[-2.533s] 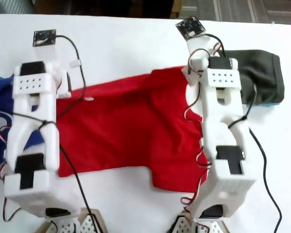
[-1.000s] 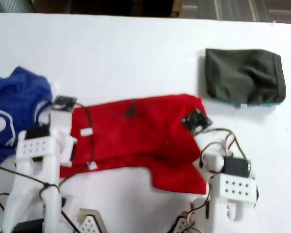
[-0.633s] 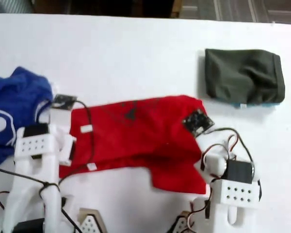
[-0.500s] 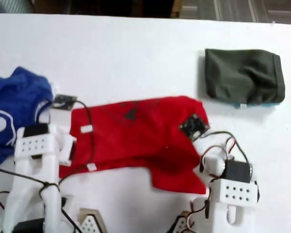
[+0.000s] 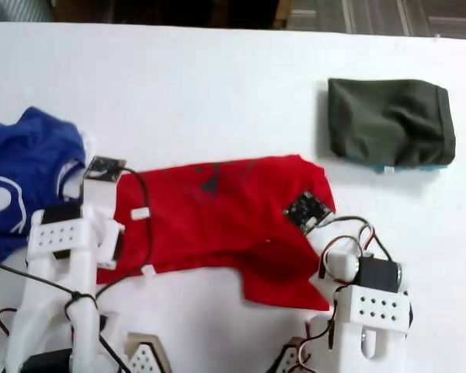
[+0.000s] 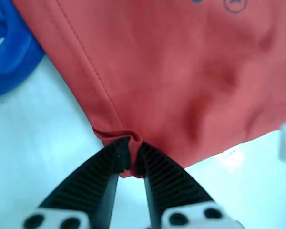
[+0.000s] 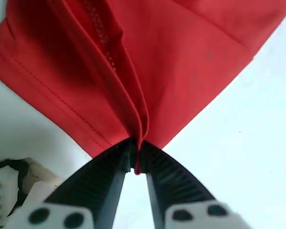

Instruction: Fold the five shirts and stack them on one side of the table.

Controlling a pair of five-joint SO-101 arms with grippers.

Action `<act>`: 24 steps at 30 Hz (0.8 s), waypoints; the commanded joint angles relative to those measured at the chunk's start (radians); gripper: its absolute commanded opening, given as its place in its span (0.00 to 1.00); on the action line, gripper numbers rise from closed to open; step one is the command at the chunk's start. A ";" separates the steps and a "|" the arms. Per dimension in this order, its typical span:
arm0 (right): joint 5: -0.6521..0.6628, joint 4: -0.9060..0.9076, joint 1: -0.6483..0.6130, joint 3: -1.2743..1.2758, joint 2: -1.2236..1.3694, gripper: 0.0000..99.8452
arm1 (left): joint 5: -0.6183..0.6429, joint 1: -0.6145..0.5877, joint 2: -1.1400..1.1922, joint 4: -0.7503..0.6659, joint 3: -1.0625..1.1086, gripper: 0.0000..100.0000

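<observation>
The red shirt (image 5: pixel 210 221) lies folded across the middle of the table, near the front. My left gripper (image 6: pixel 132 160) is shut on its hemmed edge, close to the blue shirt (image 6: pixel 9 57). My right gripper (image 7: pixel 136 161) is shut on a bunched fold at a corner of the red shirt (image 7: pixel 181 71). In the high view the left arm (image 5: pixel 62 241) stands over the shirt's left end and the right arm (image 5: pixel 373 299) by its lower right corner. The blue shirt (image 5: pixel 15 186) lies crumpled at the far left. A folded dark green shirt (image 5: pixel 392 120) rests at the back right.
The white table (image 5: pixel 202 93) is bare behind the red shirt. Both arm bases (image 5: pixel 140 357) stand at the front edge, and black and red cables trail over the shirt's left part. A piece of an arm base (image 7: pixel 9 186) lies close to the right gripper.
Both arms drew back from the far side toward the front edge, folding the red shirt over itself and uncovering the green shirt. In the last second the right wrist shifted slightly left.
</observation>
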 commanded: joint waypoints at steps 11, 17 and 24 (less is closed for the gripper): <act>-0.002 -0.001 0.004 -0.040 -0.027 0.24 | -0.003 -0.011 -0.029 0.057 -0.133 0.18; -0.192 -0.087 0.002 -0.199 -0.016 0.13 | 0.002 -0.011 -0.021 0.123 -0.338 0.12; -0.295 -0.176 -0.165 -0.313 0.101 0.02 | 0.044 0.029 -0.002 0.064 -0.453 0.03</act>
